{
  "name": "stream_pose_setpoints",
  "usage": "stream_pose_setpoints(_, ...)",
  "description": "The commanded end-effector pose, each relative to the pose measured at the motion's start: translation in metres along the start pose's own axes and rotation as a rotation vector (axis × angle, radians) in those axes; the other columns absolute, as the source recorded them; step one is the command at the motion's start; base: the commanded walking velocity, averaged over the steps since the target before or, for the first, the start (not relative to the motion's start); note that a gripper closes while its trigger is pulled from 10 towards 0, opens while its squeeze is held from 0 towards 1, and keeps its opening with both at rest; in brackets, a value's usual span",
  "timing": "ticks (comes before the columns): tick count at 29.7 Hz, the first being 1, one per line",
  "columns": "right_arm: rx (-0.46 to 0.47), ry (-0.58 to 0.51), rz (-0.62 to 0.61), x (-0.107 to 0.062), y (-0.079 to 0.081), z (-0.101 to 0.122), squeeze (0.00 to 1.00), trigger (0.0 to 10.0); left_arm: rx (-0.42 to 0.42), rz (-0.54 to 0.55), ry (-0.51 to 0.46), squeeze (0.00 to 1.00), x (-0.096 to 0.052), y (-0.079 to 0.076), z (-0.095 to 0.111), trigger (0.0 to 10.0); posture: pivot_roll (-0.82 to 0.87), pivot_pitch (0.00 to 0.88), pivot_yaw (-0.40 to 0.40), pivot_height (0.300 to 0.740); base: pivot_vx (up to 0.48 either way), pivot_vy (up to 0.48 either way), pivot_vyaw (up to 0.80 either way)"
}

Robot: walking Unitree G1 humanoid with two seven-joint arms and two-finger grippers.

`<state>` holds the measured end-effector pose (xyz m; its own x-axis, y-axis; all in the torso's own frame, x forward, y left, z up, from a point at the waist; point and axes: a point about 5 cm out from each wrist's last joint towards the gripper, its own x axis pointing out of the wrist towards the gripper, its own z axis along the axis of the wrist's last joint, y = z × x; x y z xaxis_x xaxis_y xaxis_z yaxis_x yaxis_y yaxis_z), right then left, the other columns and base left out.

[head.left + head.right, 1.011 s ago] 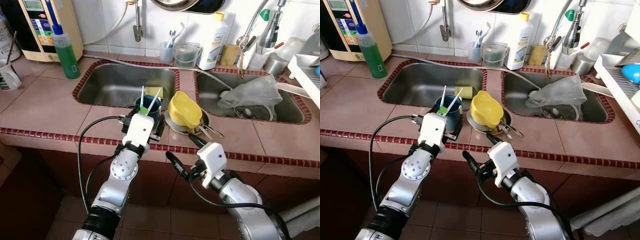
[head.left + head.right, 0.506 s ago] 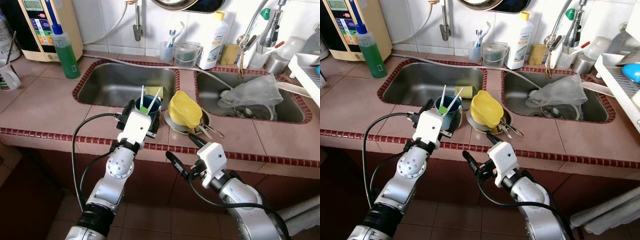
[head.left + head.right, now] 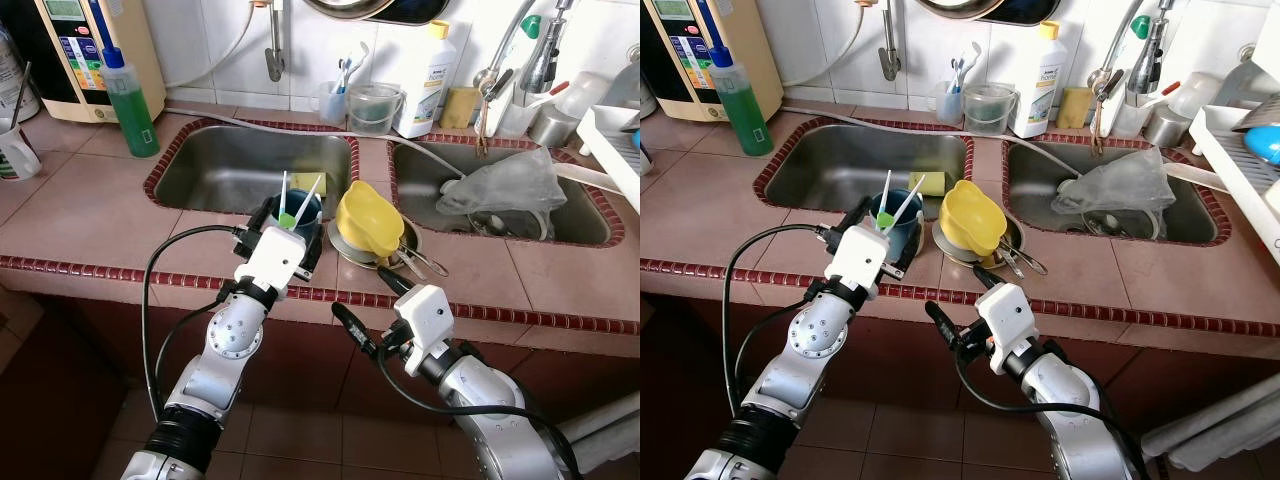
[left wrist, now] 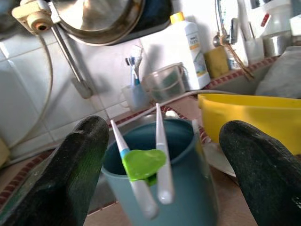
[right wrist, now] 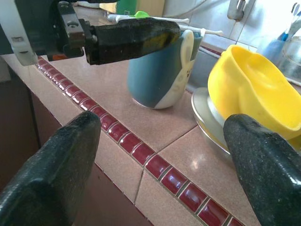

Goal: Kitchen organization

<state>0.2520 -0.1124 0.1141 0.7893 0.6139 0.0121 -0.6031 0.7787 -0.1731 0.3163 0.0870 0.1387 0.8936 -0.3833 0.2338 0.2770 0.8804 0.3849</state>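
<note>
Left wrist view: blue cup (image 4: 160,188) (holding chopsticks) stands between the left gripper's (image 4: 164,188) spread fingers (image 4: 70,174).

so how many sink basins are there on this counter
2: the left sink basin, behind the blue cup, and the right sink basin, holding a plastic bag.

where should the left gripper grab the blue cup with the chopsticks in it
Probably across the blue cup's round body, below the rim, coming level from the counter edge. The left gripper is open with a finger on each side. The chopsticks block the top, and the yellow bowl sits close on its right.
</note>
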Motion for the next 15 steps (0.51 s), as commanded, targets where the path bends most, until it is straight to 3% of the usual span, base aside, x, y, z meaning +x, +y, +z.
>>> stream_pose_setpoints(1,-0.017,-0.022,-0.01,-0.0002,-0.0038,0.0079,0.0,10.0,-0.011,-0.028,0.01,0.0,-0.0016,-0.0046,-0.0029,10.0,-0.1,0.05,-0.009,0.74,0.0,0.0,0.0)
stream_pose_setpoints(12,-0.014,-0.024,-0.009,-0.0006,-0.0035,0.0092,0.0,10.0,-0.035,-0.021,0.071,0.0,-0.0041,-0.0027,-0.0121,9.8,-0.1,0.053,-0.013,0.74,0.0,0.0,0.0)
stream_pose_setpoints(13,-0.014,-0.024,-0.009,-0.0005,-0.0034,0.0093,0.0,10.0,-0.036,-0.02,0.071,0.0,-0.0042,-0.0022,-0.0122,7.8,-0.1,0.053,-0.013,0.74,0.0,0.0,0.0)
stream_pose_setpoints(15,-0.014,-0.024,-0.008,-0.0004,-0.0033,0.0094,0.0,10.0,-0.036,-0.017,0.072,0.0,-0.0042,-0.0017,-0.0124,7.2,-0.1,0.053,-0.012,0.74,0.0,0.0,0.0)
